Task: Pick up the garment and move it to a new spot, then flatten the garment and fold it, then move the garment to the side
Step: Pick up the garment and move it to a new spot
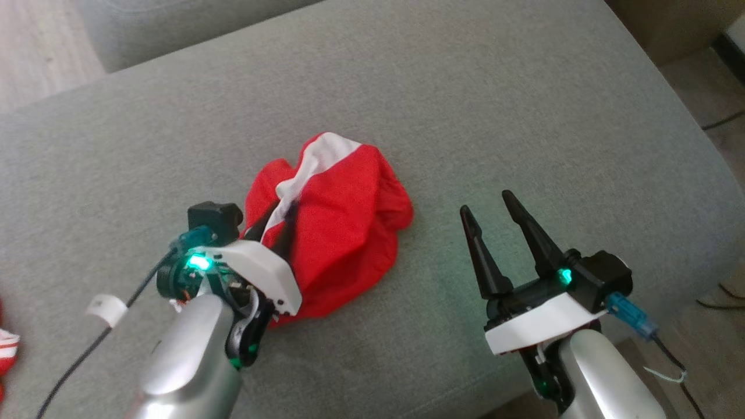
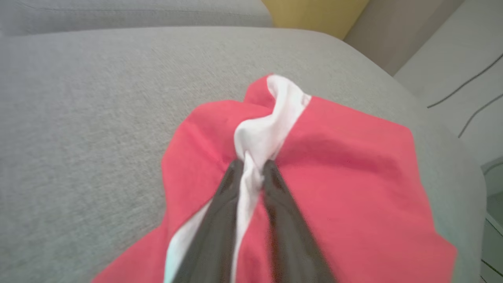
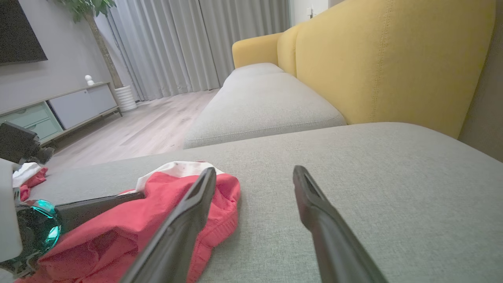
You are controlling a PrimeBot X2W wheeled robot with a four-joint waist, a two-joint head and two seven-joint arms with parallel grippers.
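Note:
A crumpled red garment with a white stripe lies in a heap on the grey sofa cushion. My left gripper reaches into it from the near left, and in the left wrist view its two fingers pinch a raised fold of the white stripe on the garment. My right gripper hovers open to the right of the heap, apart from it, with nothing between its fingers. In the right wrist view the garment lies left of the open right gripper.
The cushion's front edge runs close below both arms, and floor with cables shows at the right. Another red and white cloth peeks in at the left edge. A yellow sofa back rises behind the cushion.

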